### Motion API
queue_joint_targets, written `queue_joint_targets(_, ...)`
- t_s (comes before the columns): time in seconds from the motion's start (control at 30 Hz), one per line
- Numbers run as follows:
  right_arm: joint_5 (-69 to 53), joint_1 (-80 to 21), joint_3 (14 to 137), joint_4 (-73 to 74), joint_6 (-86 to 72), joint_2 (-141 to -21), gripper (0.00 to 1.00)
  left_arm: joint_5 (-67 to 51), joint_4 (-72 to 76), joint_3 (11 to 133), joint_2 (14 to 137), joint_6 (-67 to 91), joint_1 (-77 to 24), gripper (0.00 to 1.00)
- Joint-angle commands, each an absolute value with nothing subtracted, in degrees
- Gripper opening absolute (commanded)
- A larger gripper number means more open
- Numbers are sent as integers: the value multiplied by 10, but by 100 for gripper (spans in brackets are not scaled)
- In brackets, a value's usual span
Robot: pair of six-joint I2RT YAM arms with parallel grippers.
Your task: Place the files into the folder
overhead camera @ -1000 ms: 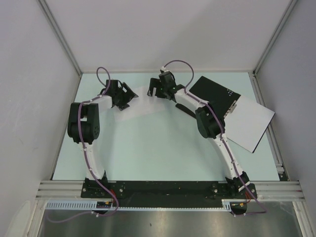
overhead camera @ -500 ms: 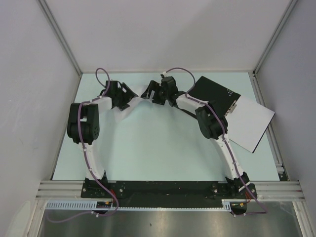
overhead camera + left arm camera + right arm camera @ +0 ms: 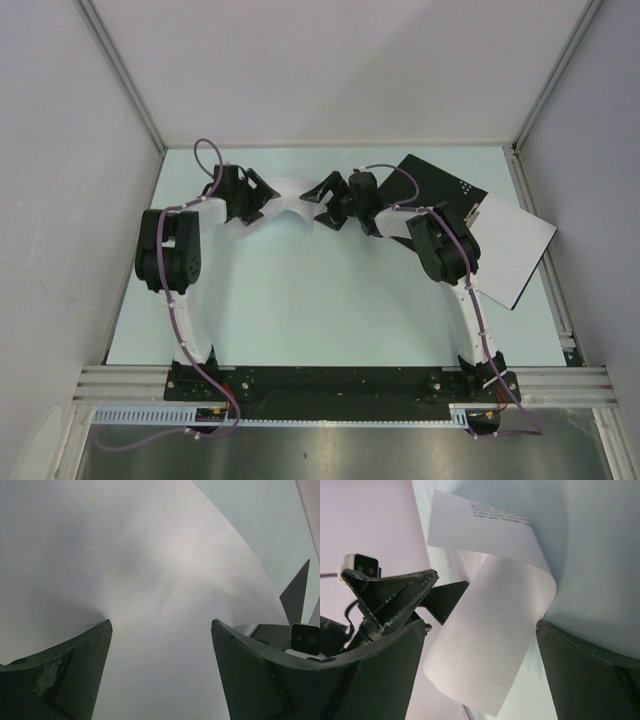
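Note:
A white paper sheet lies bowed between my two grippers at the back of the table. My left gripper is open over its left end; in the left wrist view the blank sheet fills the space under the spread gripper. My right gripper is open at the sheet's right end. In the right wrist view the sheet curls up between the spread gripper fingers, with lines of black text near its far edge. The folder lies open, black inside, at the back right, with another white sheet on its right half.
Grey walls close in the table on three sides, with metal rails along the right edge and the near edge. The left gripper's fingers show close beside the curled sheet in the right wrist view.
My right gripper has turned and moved a little nearer, and the sheet between the grippers has bowed up into a curl. The left arm has barely moved.

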State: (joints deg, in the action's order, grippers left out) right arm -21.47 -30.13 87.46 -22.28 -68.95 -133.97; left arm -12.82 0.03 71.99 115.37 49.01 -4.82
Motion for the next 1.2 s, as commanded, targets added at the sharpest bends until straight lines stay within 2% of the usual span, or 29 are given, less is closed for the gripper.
queue_joint_targets(0.0, -200, -299, 843, -273, -760, -1301, 97, -141, -46, 698, 1143, 476, -60, 88)
queue_joint_targets(0.33, -155, -318, 781, -252, -793, -1256, 96, -143, -40, 686, 1136, 473, -70, 88)
queue_joint_targets(0.9, -124, -347, 671, -315, -856, -1207, 94, -144, -33, 679, 1139, 472, -72, 88)
queue_joint_targets(1.17, -128, -326, 664, -279, -740, -1202, 94, -145, -29, 679, 1139, 474, -76, 88)
